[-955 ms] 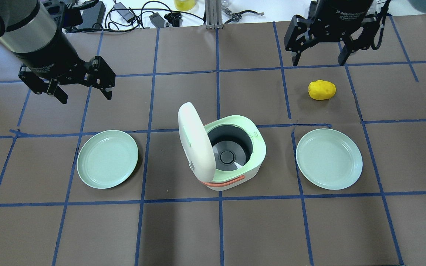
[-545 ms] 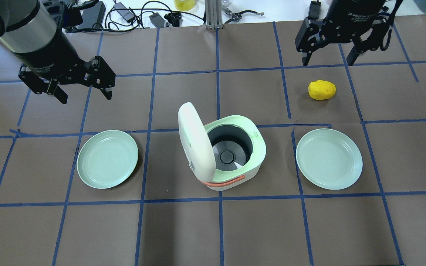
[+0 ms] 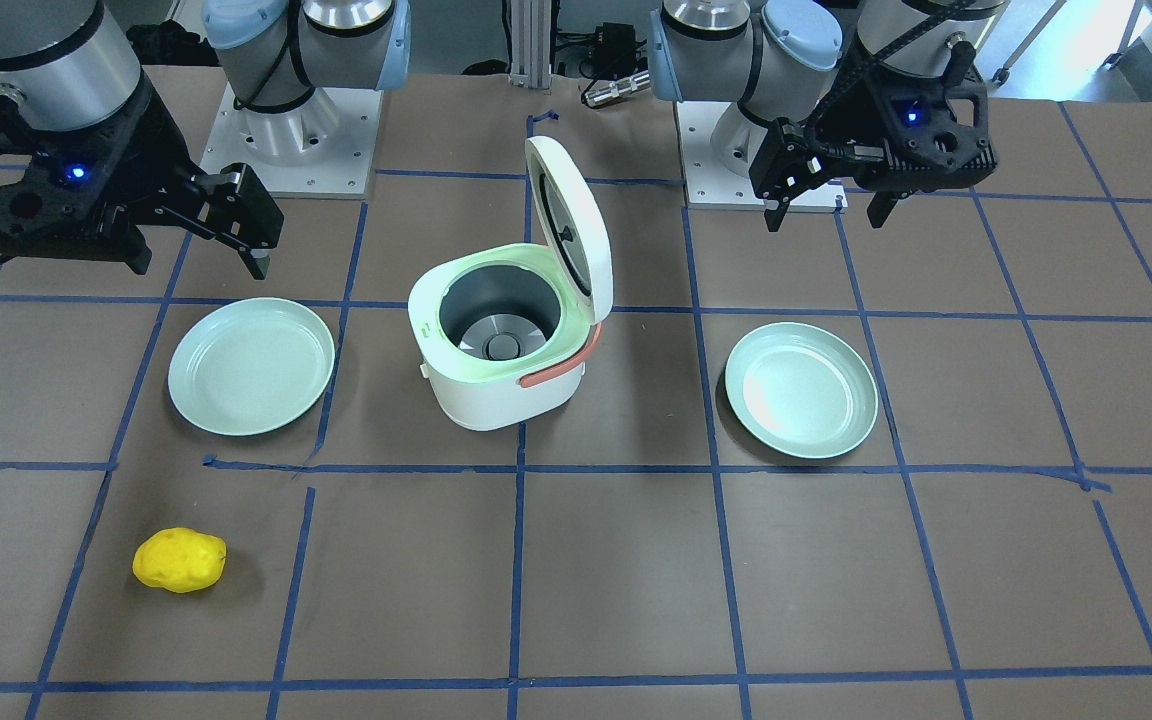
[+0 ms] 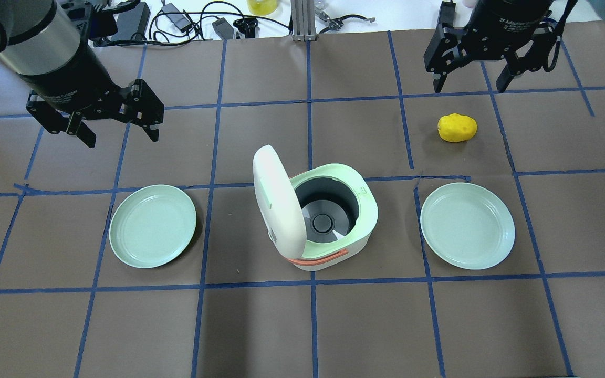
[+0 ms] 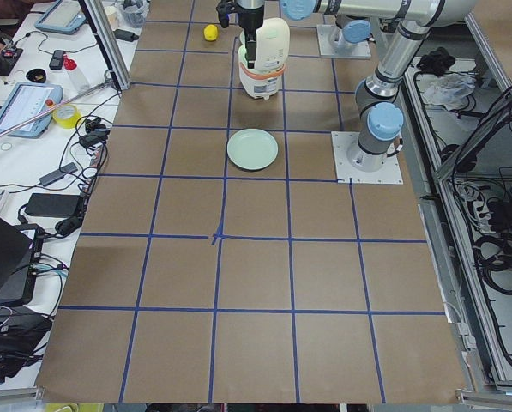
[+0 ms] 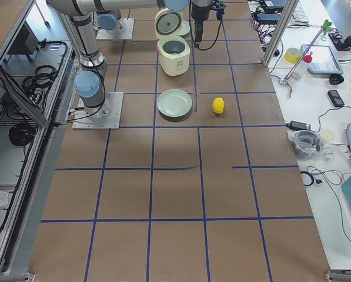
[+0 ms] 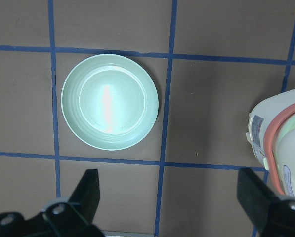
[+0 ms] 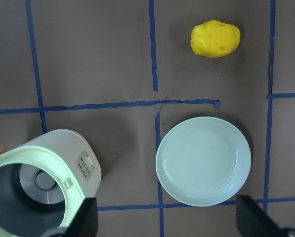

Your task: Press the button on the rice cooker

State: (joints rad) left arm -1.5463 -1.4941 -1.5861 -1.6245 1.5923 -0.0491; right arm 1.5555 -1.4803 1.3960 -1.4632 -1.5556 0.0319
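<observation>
The white and pale-green rice cooker (image 4: 369, 209) stands at the table's middle with its lid (image 4: 275, 199) raised open and the pot empty. Its front panel with a small button (image 8: 87, 163) shows in the right wrist view, on the side facing the right plate. My left gripper (image 4: 123, 139) is open and empty, high above the table, beyond the left plate. My right gripper (image 4: 469, 88) is open and empty, at the far right, beyond the potato. Both are well apart from the cooker (image 3: 496, 390).
A pale-green plate (image 4: 153, 226) lies left of the cooker and another (image 4: 467, 226) right of it. A yellow potato (image 4: 457, 127) lies beyond the right plate. Cables and small gear (image 4: 187, 18) lie along the far edge.
My right gripper has moved to the right and slightly farther away. My left gripper, the cooker, plates and potato have not moved.
</observation>
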